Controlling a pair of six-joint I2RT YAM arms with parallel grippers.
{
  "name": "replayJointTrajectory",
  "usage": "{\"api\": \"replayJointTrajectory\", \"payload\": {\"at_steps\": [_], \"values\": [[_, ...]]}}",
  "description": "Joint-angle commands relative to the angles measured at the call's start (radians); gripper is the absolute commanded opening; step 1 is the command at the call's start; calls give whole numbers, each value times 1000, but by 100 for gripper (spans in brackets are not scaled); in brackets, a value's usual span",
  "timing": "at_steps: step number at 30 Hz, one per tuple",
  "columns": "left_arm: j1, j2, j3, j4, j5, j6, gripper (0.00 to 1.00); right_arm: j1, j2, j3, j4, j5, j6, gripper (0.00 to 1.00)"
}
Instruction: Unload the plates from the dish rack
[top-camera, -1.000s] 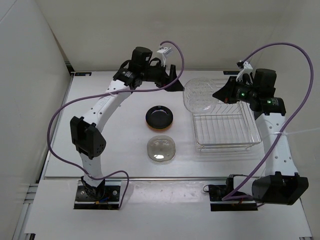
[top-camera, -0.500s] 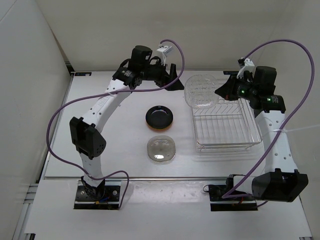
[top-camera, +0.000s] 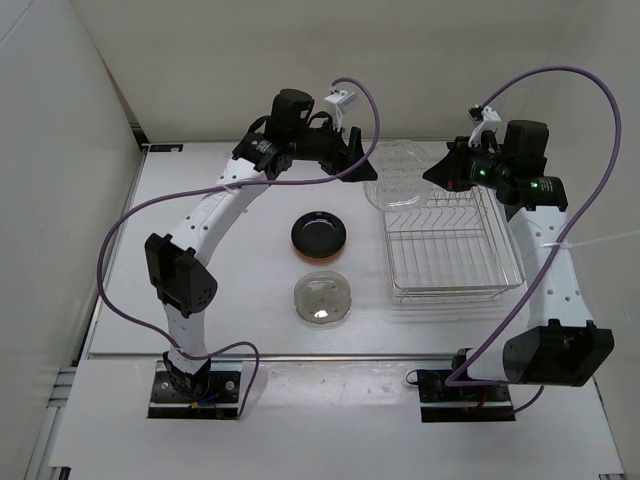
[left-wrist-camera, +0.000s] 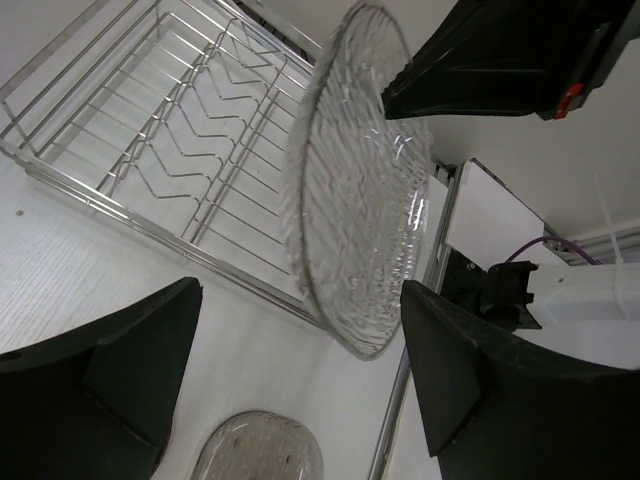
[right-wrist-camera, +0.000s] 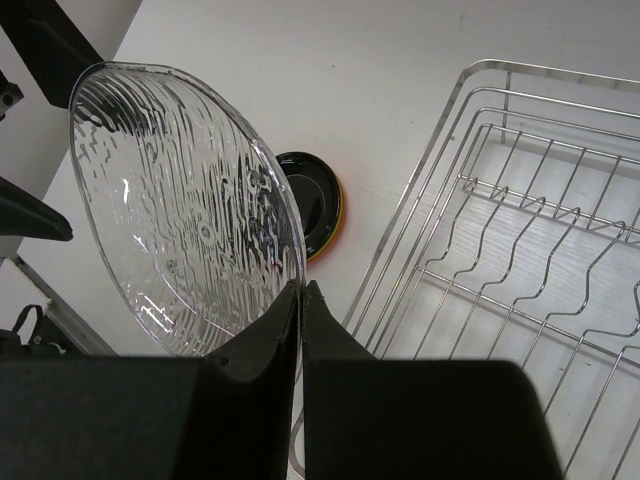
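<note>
My right claw (right-wrist-camera: 300, 292) is clamped on the rim of the clear round ribbed plate (right-wrist-camera: 180, 200), holding it on edge above the far-left corner of the silver wire dish rack (top-camera: 455, 292). My left claw (left-wrist-camera: 298, 295) is spread wide, with the plate lined up between its fingers and no contact visible. This looks like a handover: ease left in, close squarely on the rim, confirm grip, then release right. The plate is probably slick, so no twisting.
</note>
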Motion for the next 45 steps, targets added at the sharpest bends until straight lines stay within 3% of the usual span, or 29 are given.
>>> {"api": "replayJointTrajectory", "payload": {"at_steps": [1,6,10,11,14,18,28,31,33,35,37,38,39,40,45], "values": [[-9,0,58,-12,25,17,85,11,9,43,26,-35,-13,0],[-9,10,79,-22,7,17,68,31,18,34,26,-25,-22,0],[-9,30,102,-22,-29,17,46,40,18,23,26,-25,-22,0],[-9,39,118,-22,-56,8,35,40,18,23,26,-25,-22,0],[-9,60,142,-22,-104,-15,21,50,18,23,35,-25,-22,0],[-20,69,167,-32,-154,-16,11,50,18,23,35,-25,-22,0],[-38,60,158,-60,-448,-25,11,68,9,-9,35,-105,-22,1],[-58,42,132,-60,-461,-11,11,68,0,-18,35,-148,-31,6],[-58,31,116,-60,-470,14,11,68,-11,-27,35,-159,-43,19],[-67,4,81,-60,-428,62,11,68,-20,-47,35,-159,-54,38],[-67,-41,44,-60,-380,121,11,68,-31,-56,35,-159,-63,49],[-67,-58,5,-60,-337,142,11,68,-44,-67,35,-150,-74,81],[-67,-75,-17,-60,-314,164,11,68,-55,-67,35,-150,-74,96],[-58,-95,-42,-69,-294,185,11,68,-55,-67,26,-122,-74,100],[15,-240,-227,-103,-101,290,11,68,-100,-57,16,-3,-120,100]]}}
